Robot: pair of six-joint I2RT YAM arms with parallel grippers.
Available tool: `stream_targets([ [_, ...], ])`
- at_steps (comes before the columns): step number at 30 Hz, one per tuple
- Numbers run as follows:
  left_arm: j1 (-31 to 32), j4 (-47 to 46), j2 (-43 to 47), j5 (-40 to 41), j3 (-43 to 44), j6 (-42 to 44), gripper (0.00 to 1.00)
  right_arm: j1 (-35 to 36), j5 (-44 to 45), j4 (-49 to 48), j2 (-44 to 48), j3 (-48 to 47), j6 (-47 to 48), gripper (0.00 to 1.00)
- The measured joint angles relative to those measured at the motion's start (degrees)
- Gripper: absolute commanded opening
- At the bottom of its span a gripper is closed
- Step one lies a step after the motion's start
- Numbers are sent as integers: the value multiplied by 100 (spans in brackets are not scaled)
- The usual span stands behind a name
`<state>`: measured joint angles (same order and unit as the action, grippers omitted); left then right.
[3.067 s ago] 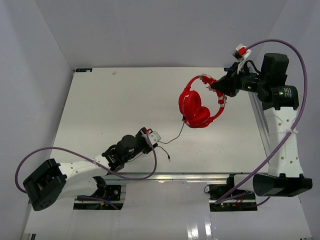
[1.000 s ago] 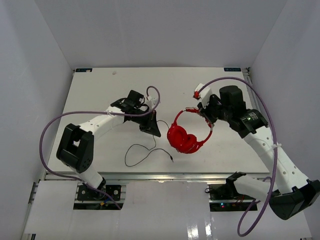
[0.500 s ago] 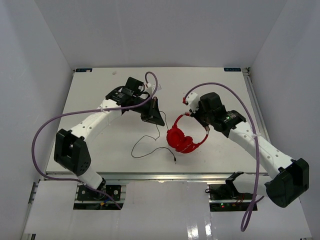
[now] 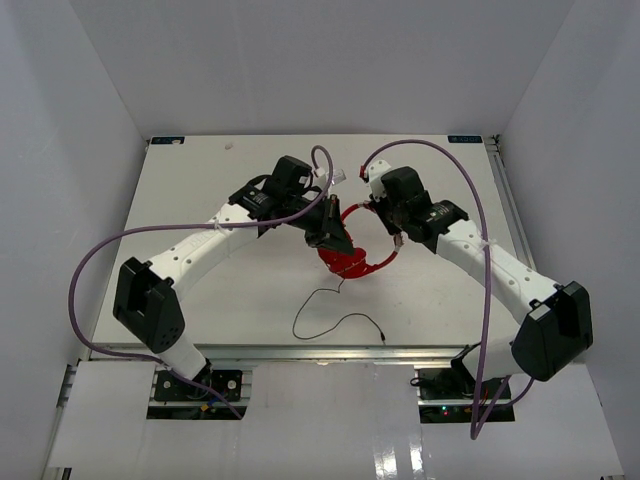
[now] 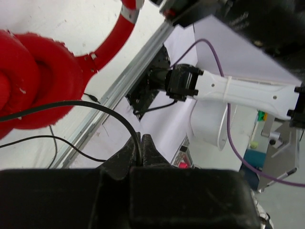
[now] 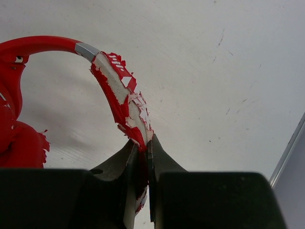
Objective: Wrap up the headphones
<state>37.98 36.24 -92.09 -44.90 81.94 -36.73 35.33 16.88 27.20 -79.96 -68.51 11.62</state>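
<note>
Headphones (image 4: 352, 262) are near the middle of the worktop (image 4: 190, 190), right between the two arms. They are bright red. The right claw (image 6: 142, 143) is closed tight on the top band (image 6: 119, 90), at the spot where the red skin is peeling and white shows. The left claw (image 5: 141, 151) is closed too. It pinches the thin dark cable (image 5: 102, 109) just beside the soft round ear pads (image 5: 38, 81). I cannot tell if the pads rest on the worktop or hang just above it. The rest of the cable lies in a loose wavy line toward the near edge, and its plug (image 4: 383, 345) is well apart from the headphones. I think the wrapping step is only getting going, since the cable only runs across the red ear pads so far. Next, the left claw should carry the cable around the headphones (around the band or the pads, whichever is easier) while the right claw holds them steady. The cable needs a gentle pull so it stays snug. The long loose end could drag or snag, so go slowly.
</note>
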Motion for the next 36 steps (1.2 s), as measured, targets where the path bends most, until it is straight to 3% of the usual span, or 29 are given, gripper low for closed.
stream_targets([
  [6, -279, -154, 34, 379, -4, -218, 0, -63, -419, 24, 217, 17, 211, 8],
  [12, -1072, -246, 238, 512, -270, -412, 0, -281, -1144, 25, 1281, 214, 742, 8],
  [15, -1100, -333, 211, 463, -216, -552, 0, -285, -1528, -18, 1457, 242, 843, 8],
  [22, -1010, -576, -162, -8, 359, -878, 0, -262, -1779, -27, 1047, 475, 773, 8],
  [36, -852, -675, 34, -587, 81, -1010, 6, -269, -1164, -195, 364, 212, 114, 8],
])
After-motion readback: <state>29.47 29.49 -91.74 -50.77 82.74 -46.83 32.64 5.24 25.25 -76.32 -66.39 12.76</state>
